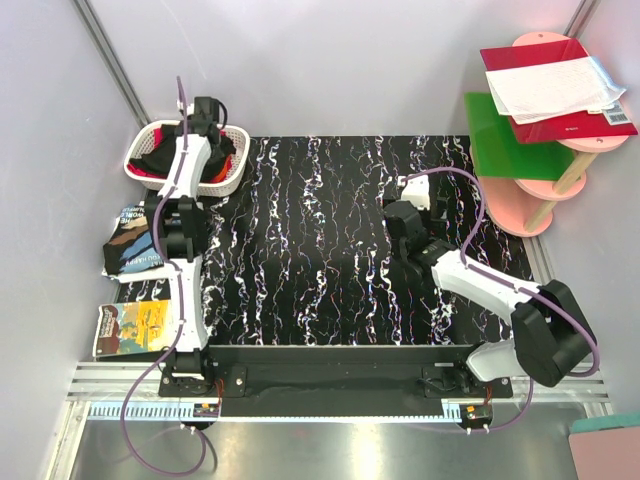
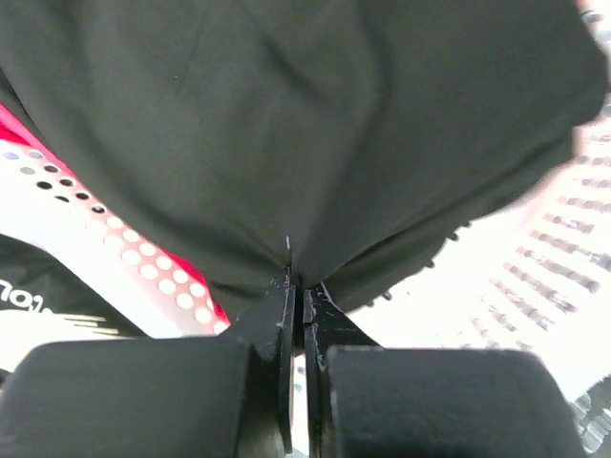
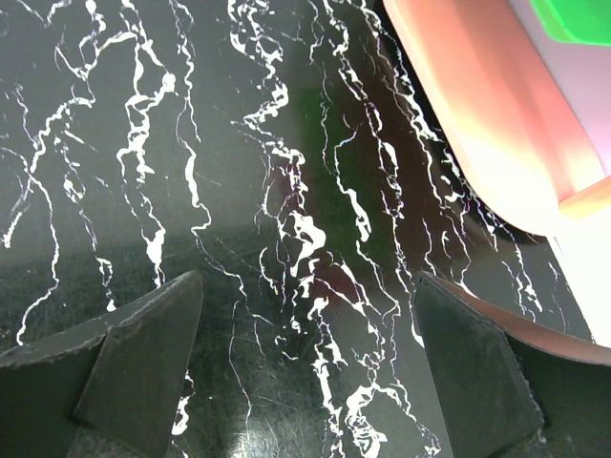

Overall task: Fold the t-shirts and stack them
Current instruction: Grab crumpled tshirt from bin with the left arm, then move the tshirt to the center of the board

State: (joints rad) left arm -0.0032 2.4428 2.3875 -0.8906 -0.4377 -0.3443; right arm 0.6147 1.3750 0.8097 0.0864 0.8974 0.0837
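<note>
A black t-shirt (image 1: 160, 158) lies bunched in a white basket (image 1: 232, 175) at the table's far left. My left gripper (image 1: 203, 135) reaches into that basket. In the left wrist view the left gripper (image 2: 304, 281) is shut on a pinch of the black t-shirt (image 2: 286, 124), whose cloth spreads out from the jaws. A folded dark t-shirt (image 1: 130, 240) with a blue and white print lies left of the mat. My right gripper (image 1: 410, 200) hovers over the black marbled mat (image 1: 320, 230). The right gripper (image 3: 307, 281) is open, with only the mat between its fingers.
Red cloth (image 2: 24, 138) lies under the black shirt in the basket. A folded piece with a tan and yellow print (image 1: 135, 328) sits at the near left. A pink shelf stand (image 1: 540, 190) with a green board, a red book and papers stands at the far right.
</note>
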